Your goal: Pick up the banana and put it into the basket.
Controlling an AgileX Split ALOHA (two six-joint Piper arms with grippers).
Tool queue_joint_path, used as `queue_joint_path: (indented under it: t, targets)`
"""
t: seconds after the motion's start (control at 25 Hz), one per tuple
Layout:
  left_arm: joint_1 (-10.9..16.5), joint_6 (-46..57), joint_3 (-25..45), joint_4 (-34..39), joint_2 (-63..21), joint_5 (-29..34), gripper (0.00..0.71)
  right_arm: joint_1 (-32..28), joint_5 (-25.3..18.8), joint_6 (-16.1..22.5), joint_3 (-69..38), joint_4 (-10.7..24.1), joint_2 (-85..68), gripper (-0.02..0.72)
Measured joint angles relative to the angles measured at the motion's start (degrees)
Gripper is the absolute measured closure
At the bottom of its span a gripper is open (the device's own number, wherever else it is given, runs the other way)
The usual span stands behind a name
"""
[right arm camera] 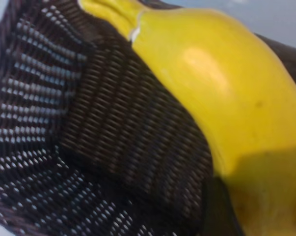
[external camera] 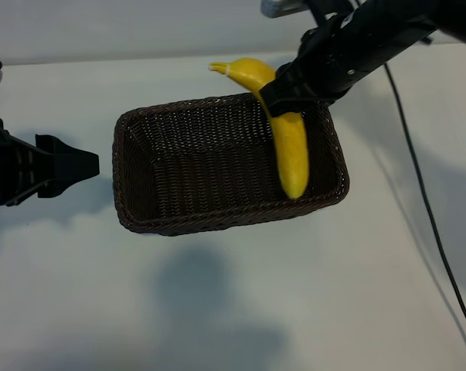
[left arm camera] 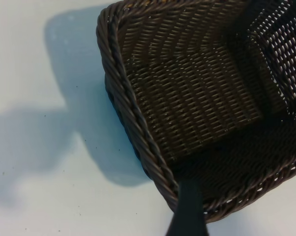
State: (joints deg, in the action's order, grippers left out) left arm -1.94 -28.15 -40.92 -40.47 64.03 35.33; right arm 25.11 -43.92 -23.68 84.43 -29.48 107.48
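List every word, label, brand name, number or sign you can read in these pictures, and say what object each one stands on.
None: no readable text in any view.
The banana, held by the right gripper over the basket, bears no sticker or print.
The basket's weave is plain.
The left gripper, open beside the basket, shows no marking, nor does the table.

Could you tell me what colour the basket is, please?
The basket is dark brown woven wicker; the left wrist view shows the weave best.
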Motion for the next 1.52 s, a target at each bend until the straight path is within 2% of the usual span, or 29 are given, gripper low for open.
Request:
queue_joint_path:
  t: [0.12, 0.2, 0.32, 0.48, 0.56, 0.68, 0.76, 0.96, 1.16, 1.32, 1.52]
  targets:
    - [0.0, 0.0, 0.0, 0.0, 0.0, 0.0, 0.113, 0.1, 1.1, -4.8, 0.0, -5.3, 1.4, 0.287]
    - [0.0, 0.0, 0.0, 0.0, 0.0, 0.0, 0.113, 0.0, 1.1, -6.5, 0.0, -7.3, 2.6, 0.287]
    - [0.0, 0.0, 0.0, 0.0, 0.0, 0.0, 0.113, 0.0, 1.0, -6.9, 0.0, -8.8, 3.9, 0.287]
    - [0.0, 0.0, 0.0, 0.0, 0.0, 0.0, 0.113, 0.0, 0.6, -6.6, 0.0, -9.1, 4.3, 0.286]
    - [0.0, -0.1, 0.0, 0.0, 0.0, 0.0, 0.113, 0.0, -0.1, -6.6, 0.0, -8.9, 4.3, 0.233]
    - [0.0, -0.1, 0.0, 0.0, 0.0, 0.0, 0.113, 0.0, -1.2, -6.4, 0.0, -8.5, 4.3, 0.071]
    - [0.0, -0.1, 0.0, 0.0, 0.0, 0.0, 0.113, 0.0, -1.5, -6.0, 0.2, -8.3, 4.3, 0.015]
    - [0.0, -0.2, 0.0, 0.0, 0.0, 0.0, 0.113, 0.0, -3.5, -4.2, 4.0, -7.7, 4.3, 0.012]
    - [0.0, -0.3, 0.0, 0.0, 0.0, 0.0, 0.113, 0.0, -13.1, 1.3, 12.2, -3.0, 4.3, 0.036]
    - [0.0, -0.3, 0.0, 0.0, 0.0, -0.1, 0.113, 0.0, -19.7, 6.2, 15.8, 4.4, 3.9, 0.046]
    - [0.0, -0.3, 0.0, 0.0, 0.0, -0.5, 0.113, 0.0, -23.7, 10.6, 16.0, 13.5, -0.2, 0.064]
